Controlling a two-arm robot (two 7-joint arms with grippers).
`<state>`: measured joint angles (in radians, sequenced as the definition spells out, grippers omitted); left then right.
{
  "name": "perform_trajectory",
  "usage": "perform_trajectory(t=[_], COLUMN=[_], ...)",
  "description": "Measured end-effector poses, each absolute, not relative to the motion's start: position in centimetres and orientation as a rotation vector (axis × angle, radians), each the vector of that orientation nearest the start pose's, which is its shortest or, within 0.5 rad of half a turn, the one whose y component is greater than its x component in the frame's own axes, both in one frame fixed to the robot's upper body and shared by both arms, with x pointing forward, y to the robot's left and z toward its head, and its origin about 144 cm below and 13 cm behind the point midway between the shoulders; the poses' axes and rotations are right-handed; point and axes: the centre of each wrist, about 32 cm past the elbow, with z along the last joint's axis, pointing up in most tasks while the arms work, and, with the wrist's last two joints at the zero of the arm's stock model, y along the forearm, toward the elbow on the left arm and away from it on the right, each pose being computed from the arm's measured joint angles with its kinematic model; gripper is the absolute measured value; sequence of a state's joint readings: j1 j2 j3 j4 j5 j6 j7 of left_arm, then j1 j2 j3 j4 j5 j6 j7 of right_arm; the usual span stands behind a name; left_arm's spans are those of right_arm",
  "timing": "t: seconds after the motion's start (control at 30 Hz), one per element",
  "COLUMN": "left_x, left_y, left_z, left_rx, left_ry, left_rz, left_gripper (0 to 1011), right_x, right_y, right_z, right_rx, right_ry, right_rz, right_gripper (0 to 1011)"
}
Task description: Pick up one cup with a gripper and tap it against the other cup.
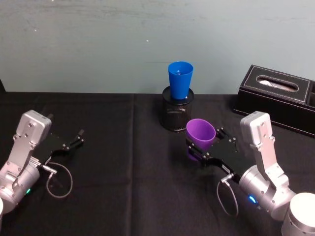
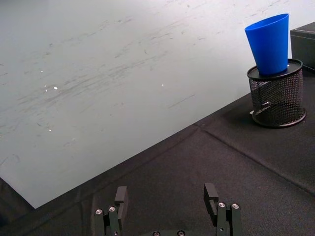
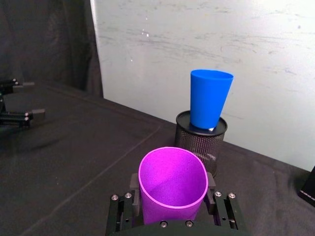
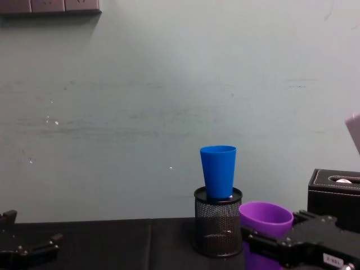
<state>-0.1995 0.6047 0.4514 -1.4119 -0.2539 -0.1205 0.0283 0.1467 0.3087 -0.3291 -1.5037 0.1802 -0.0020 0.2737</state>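
Observation:
The purple cup [image 1: 201, 132] sits between the fingers of my right gripper [image 1: 202, 147], which is shut on it; its open mouth tilts up and away from me. In the right wrist view the purple cup [image 3: 172, 183] fills the near foreground. The blue cup [image 1: 180, 79] stands upright on an upturned black mesh pen holder [image 1: 177, 112] at the back middle of the table. The purple cup is just in front of and to the right of the holder, lower than the blue cup [image 4: 219, 171] and apart from it. My left gripper [image 1: 74, 140] rests open at the left.
A black tissue box [image 1: 278, 93] stands at the back right, beyond the right arm. Black cloth covers the table [image 1: 123, 196], and a pale wall rises right behind it. A loose cable loops beside the left arm [image 1: 59, 179].

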Motion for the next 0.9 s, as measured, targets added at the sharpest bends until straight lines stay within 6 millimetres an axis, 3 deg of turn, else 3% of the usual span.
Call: perform_trajectory(t=[0.9], left_x=[48.9], left_y=[31.0], left_z=[114.0], left_rx=[0.305], left_ry=[-0.285], left_rz=[1.248], left_gripper=[1011], right_x=[48.4], right_y=[-22.6], right_z=[112.6], right_rx=[-0.166], right_ry=[-0.038], right_rz=[-1.046], right_gripper=[746])
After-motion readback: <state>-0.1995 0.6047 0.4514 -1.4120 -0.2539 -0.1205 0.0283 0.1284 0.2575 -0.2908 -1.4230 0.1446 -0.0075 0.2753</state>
